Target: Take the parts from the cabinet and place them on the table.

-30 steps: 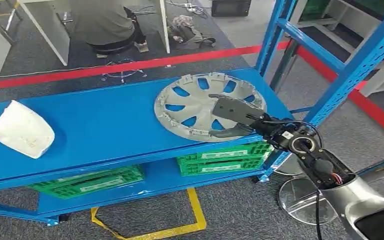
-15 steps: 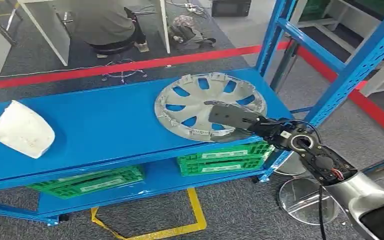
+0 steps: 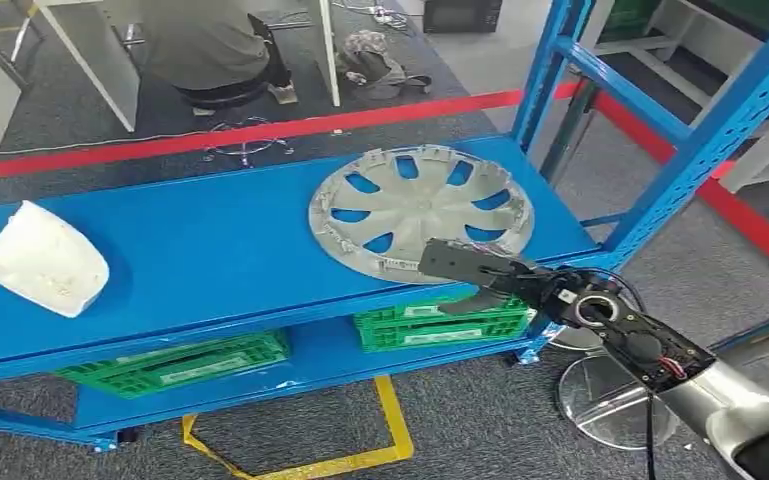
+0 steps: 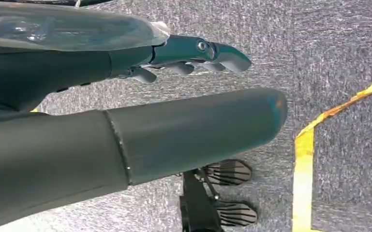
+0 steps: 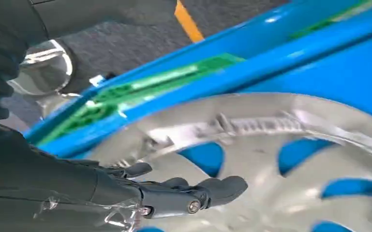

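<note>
Your robot's right hand [image 3: 463, 266] sits at the front edge of the blue shelf [image 3: 210, 250], over the near rim of the silver wheel cover [image 3: 420, 205]. In the head view the fingers lie flat and extended above that rim, with the thumb dropped below the shelf edge in front of a green crate [image 3: 440, 320]. In the right wrist view the fingers [image 5: 193, 191] are stretched out over the cover's pale face and nothing sits inside them; whether any fingertip touches the cover, you cannot tell from these pictures. The wheel cover lies flat on the right end of the shelf, its near rim slightly over the front edge. A white moulded part [image 3: 45, 260] rests at the left end of the same shelf, well apart from the cover. A second green crate [image 3: 175, 362] stands on the lower level below it. Your left hand [image 4: 193, 50] hangs over grey carpet beside a yellow floor line [image 4: 309, 159], fingers loosely extended and apart, holding nothing. A seated person [image 3: 210, 45] is beyond the red floor stripe [image 3: 260, 130].
</note>
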Available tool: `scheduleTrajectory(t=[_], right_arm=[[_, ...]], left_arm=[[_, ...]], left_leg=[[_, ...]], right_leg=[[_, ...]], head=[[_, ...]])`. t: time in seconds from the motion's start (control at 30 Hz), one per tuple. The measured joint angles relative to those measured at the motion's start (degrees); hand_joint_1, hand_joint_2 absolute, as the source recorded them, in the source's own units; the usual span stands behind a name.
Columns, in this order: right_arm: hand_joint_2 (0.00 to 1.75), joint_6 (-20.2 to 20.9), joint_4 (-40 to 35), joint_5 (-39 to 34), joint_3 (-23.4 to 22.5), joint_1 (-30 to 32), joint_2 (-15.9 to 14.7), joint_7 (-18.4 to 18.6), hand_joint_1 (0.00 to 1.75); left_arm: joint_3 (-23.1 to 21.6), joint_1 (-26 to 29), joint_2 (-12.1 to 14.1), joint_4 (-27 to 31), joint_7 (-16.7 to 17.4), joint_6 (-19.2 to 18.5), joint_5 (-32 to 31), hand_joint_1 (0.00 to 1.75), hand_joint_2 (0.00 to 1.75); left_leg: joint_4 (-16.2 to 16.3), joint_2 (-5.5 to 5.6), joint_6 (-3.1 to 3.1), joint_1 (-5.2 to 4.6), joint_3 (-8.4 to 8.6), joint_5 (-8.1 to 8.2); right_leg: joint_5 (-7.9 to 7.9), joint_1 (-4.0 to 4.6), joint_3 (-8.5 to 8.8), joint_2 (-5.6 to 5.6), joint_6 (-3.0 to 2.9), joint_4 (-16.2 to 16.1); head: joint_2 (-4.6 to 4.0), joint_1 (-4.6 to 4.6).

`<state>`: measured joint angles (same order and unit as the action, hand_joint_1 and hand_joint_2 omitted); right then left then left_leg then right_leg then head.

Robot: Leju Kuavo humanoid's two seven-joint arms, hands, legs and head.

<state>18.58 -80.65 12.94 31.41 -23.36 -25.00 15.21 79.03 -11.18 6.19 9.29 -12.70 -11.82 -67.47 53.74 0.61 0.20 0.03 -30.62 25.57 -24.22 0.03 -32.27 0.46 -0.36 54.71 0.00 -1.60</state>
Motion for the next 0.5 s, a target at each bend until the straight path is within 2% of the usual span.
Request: scheduleTrajectory(t=[0.3, 0.5], right_arm=[[1.75, -0.17, 0.15, 1.75, -0.31, 2.73, -1.99, 1.66, 0.0], [1.75, 1.12, 1.62, 5.79, -0.68, 2.51, -3.78, -0.02, 0.0]], left_arm=[[0.02, -0.17, 0.0, 0.0, -0.39, -0.87, -1.4, 0.0, 0.0], [0.02, -0.39, 0.09, 0.02, -0.39, -1.07, -1.92, 0.0, 0.0]], left_leg=[[0.0, 0.0, 0.0, -0.01, 0.06, 0.0], [0.0, -0.01, 0.0, -0.02, 0.11, 0.0]], right_leg=[[0.0, 0.0, 0.05, -0.03, 0.0, -0.02], [0.0, -0.01, 0.09, -0.02, 0.0, -0.03]], head=[[0.0, 0.04], [0.0, 0.02]])
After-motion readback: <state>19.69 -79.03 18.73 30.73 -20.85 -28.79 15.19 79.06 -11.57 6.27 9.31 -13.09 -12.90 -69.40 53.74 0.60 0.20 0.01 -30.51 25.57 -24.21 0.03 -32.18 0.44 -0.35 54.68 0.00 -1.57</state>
